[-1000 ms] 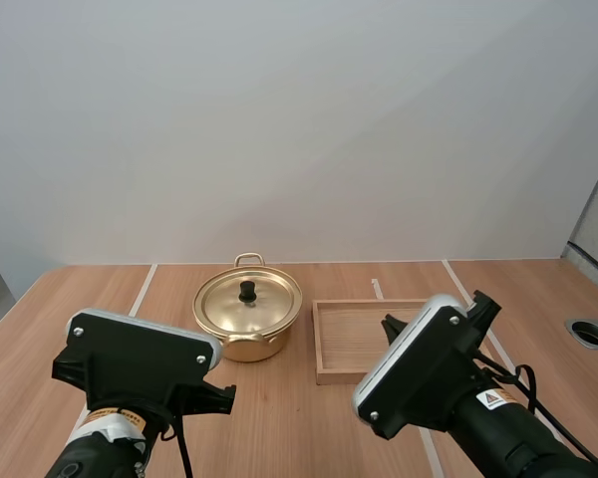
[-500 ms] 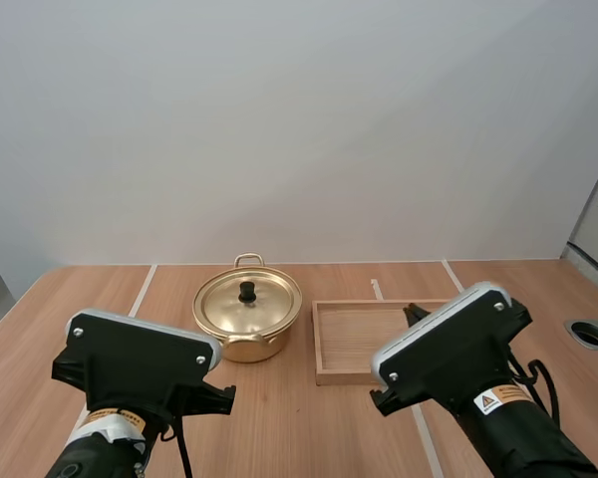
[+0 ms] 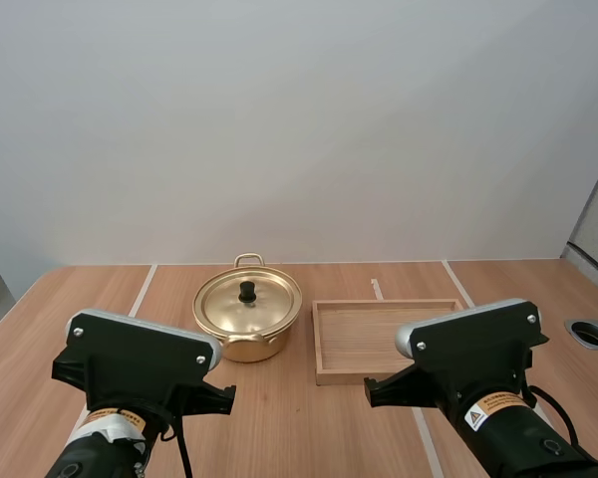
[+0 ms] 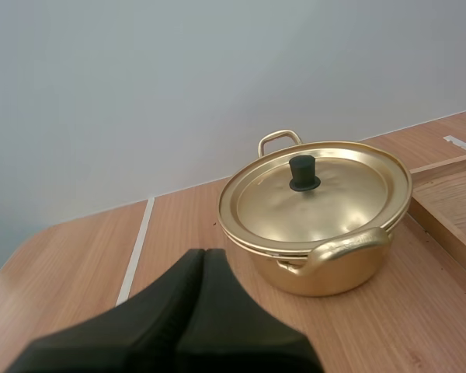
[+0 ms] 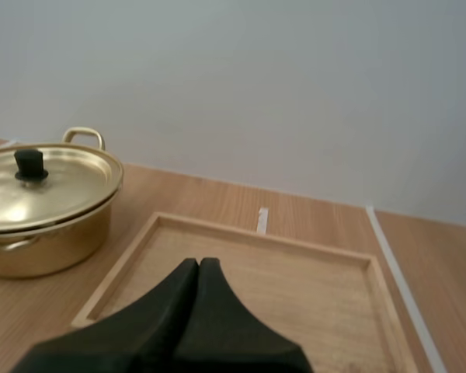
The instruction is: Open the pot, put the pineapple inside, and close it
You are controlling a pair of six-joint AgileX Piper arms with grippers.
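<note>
Pot (image 3: 241, 349) with lid (image 3: 264, 302) on, just beside wooden tray (image 3: 364, 334), left jaws and right jaws pressed together, empty

Lab or office, white-taped wooden table (image 3: 299, 428), blank grey wall (image 3: 299, 129)

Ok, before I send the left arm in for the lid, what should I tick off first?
1. Is the lid seated on the pot: ok, it sits flat and closed.
2. Is the knob free to grasp: ok, it stands upright with nothing around it.
3. Is the left gripper ready for the knob: not ok, it is shut on nothing; open it first.
4. Is the right gripper free: ok, it is shut on nothing and points toward the tray.
5. Is the wooden tray usable as a spot for the lid: ok, its visible floor is bare and it lies beside the pot.
6. Is the pineapple within reach: cannot tell.
</note>
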